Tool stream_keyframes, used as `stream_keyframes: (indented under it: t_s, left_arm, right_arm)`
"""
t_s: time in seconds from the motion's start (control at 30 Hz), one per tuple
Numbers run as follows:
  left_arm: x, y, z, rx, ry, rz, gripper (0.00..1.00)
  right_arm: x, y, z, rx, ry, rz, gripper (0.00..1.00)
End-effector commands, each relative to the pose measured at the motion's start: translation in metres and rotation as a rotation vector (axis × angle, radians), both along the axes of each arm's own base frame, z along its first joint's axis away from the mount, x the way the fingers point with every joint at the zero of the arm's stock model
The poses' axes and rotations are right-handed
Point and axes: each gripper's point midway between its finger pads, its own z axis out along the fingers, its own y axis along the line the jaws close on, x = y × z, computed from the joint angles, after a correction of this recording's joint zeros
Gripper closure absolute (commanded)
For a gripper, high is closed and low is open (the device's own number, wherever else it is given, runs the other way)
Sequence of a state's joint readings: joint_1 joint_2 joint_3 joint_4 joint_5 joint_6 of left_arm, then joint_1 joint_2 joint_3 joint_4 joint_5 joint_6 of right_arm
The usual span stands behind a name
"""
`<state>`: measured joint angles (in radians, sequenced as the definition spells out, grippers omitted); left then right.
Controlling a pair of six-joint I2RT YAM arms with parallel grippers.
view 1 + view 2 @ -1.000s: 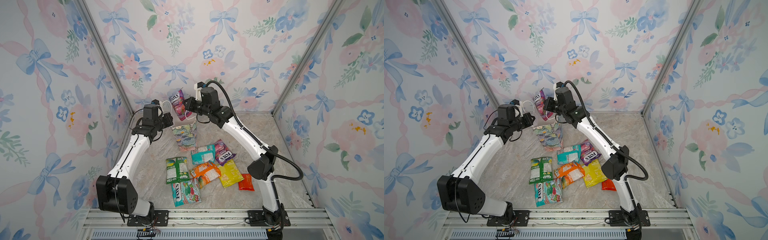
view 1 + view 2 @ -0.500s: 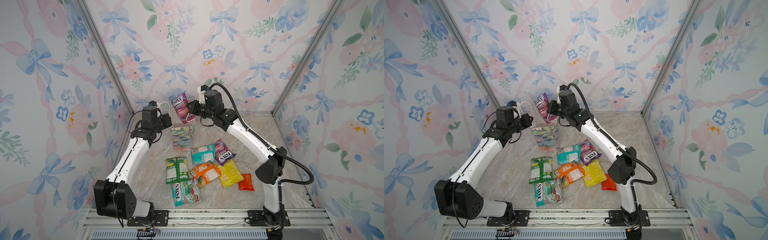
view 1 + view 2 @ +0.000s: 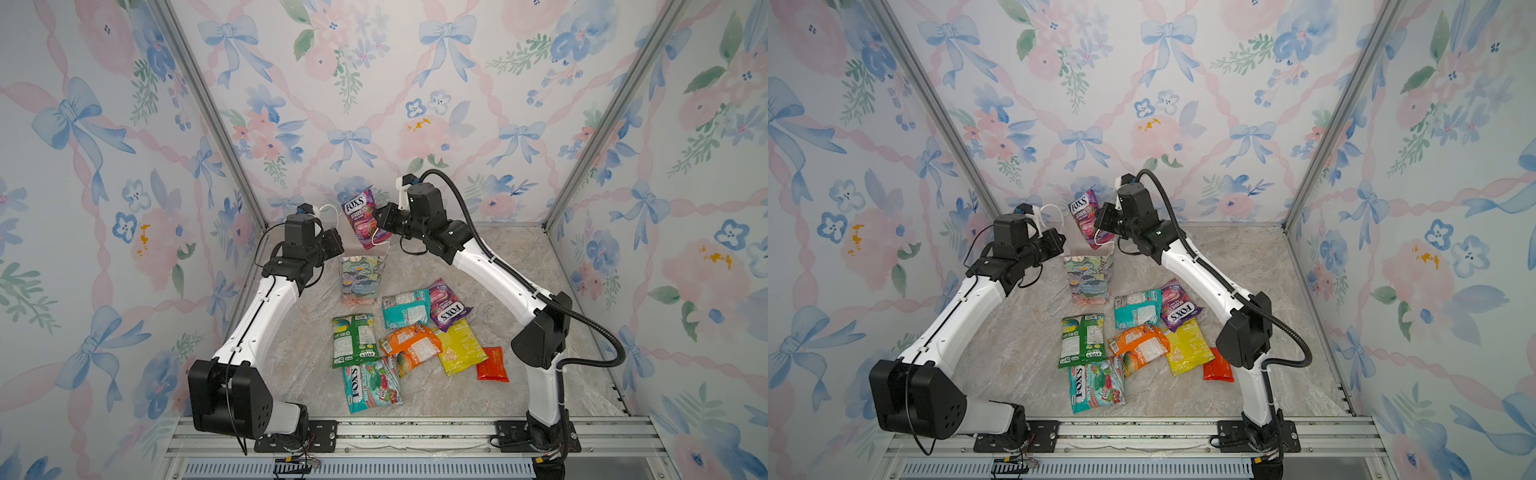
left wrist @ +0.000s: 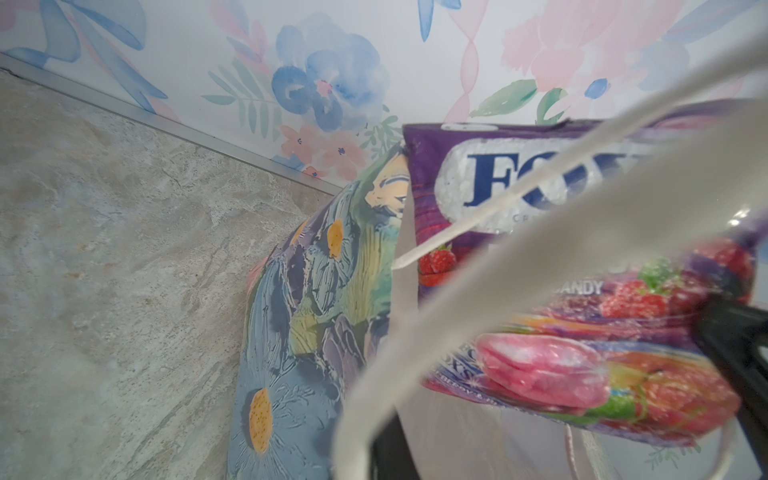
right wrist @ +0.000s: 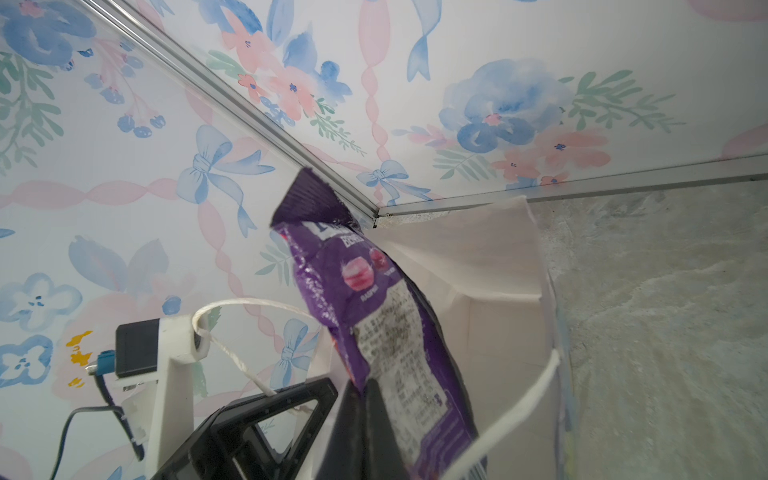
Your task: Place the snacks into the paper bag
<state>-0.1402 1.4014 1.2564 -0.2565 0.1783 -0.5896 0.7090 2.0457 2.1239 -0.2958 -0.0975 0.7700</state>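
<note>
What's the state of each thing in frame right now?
paper bag, upright, mouth open
purple FOX'S pouch, held tilted over bag mouth
other pouches, lying loose on table, some overlapping
right gripper, shut on purple FOX'S pouch
left gripper, shut on paper bag's rim

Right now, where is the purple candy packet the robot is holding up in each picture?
Top view: purple packet back middle, just above the paper bag, pinched by the right pincer.
Top view: packet in the same spot.
Left wrist view: packet close up, behind a blurry white cord.
Right wrist view: packet's back, before the bag's white inside.
Shared landmark: the paper bag.
</note>
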Motion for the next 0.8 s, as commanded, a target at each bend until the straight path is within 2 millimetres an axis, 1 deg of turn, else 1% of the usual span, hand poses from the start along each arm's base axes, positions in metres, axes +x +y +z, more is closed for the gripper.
stream_keyframes:
  t_s: [0.0, 0.13, 0.4, 0.57, 0.77]
  left_arm:
    - [-0.001, -0.001, 0.016, -0.016, -0.051, 0.007, 1.0]
    - [0.0, -0.001, 0.011, -0.015, -0.041, 0.007, 1.0]
    - [0.001, 0.0, 0.008, -0.014, -0.033, 0.011, 1.0]
    - [0.0, 0.0, 0.009, -0.016, -0.035, 0.011, 1.0]
    - [0.0, 0.0, 0.007, -0.016, -0.032, 0.014, 1.0]
  right_arm:
    - [-0.004, -0.014, 0.046, 0.084, -0.087, -0.02, 1.0]
    - [-0.007, -0.011, 0.057, 0.112, -0.103, 0.013, 1.0]
    - [-0.015, -0.012, 0.07, 0.139, -0.142, 0.041, 1.0]
    - [-0.018, -0.014, 0.067, 0.13, -0.136, 0.044, 1.0]
    - [-0.026, -0.013, 0.066, 0.14, -0.134, 0.051, 1.0]
